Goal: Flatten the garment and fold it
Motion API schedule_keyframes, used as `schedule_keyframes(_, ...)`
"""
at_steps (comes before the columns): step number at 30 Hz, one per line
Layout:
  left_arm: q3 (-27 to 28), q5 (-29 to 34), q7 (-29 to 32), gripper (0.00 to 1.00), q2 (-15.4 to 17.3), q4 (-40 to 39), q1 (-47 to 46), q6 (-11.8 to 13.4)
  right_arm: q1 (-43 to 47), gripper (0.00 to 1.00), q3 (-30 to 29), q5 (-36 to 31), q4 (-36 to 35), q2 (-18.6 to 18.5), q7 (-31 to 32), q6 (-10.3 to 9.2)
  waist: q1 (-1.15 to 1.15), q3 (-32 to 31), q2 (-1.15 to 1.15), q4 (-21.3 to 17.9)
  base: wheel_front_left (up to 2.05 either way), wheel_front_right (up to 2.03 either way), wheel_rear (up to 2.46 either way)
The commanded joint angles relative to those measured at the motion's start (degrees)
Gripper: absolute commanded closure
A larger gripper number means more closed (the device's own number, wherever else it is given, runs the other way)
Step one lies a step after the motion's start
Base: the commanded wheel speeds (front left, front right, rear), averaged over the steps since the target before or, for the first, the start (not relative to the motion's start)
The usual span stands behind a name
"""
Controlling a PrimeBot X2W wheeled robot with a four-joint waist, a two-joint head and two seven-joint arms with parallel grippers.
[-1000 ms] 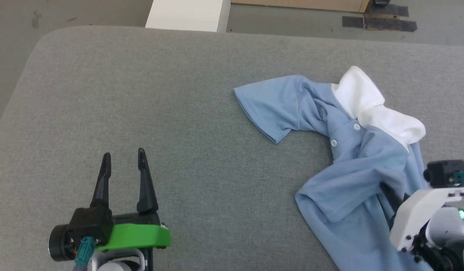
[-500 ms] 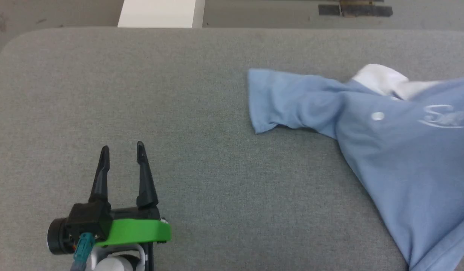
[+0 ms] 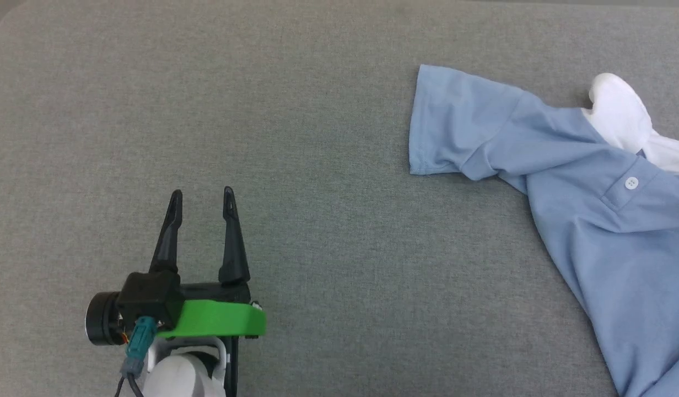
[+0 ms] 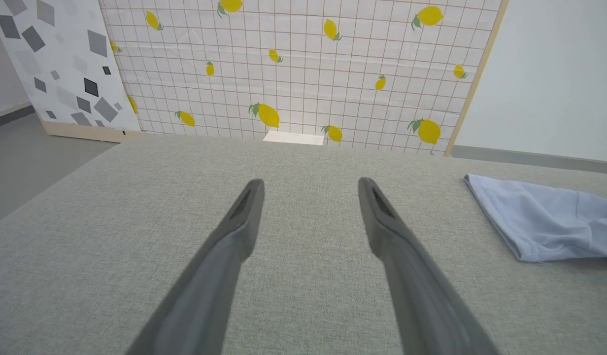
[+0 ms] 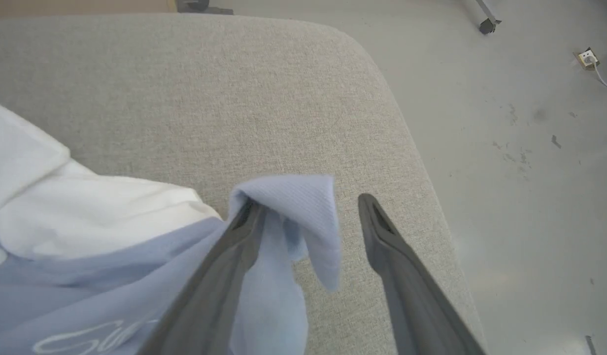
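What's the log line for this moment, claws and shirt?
left claw: open, clear of shirt | right claw: open, shirt edge draped over one finger | shirt: unfolded, creased, on grey surface

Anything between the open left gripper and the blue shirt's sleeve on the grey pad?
Nothing visible. Only bare grey woven surface lies between the left gripper and the nearest sleeve of the light blue soft-cloth polo shirt, off to its right.

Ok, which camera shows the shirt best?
Head view: most of the shirt, sleeve, collar and button, lies in frame, cut off at right. Left wrist shows one sleeve; right wrist, close up, shows collar, logo and a fold draped on the right hand.
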Motion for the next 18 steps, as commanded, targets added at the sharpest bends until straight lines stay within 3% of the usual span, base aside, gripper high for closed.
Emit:
schedule_keyframes(1,0.17,0.10,-0.06,0.00,0.03,0.14,-0.41,0.24,-1.96,0.00,-1.21,-0.21,-0.71,1.16,-0.24,-0.08,0.00,-1.78,0.00,-0.68,0.00,0.00,0.00)
schedule_keyframes(9,1.23,-0.95,-0.10,0.00,0.66,-0.01,2.25,0.81,-1.17,0.00,-1.70,8.64,-11.81,9.43,-3.55,-0.08,0.00,-7.94,0.00,-2.09,0.00,0.00,0.00)
schedule_keyframes(18,1.72,-1.20,0.09,0.00,2.07,-2.08,5.65,1.08,13.80,0.00,4.88,17.74,-26.98,18.68,-10.80,-0.08,0.00,-10.59,0.00,-3.24,0.00,0.00,0.00)
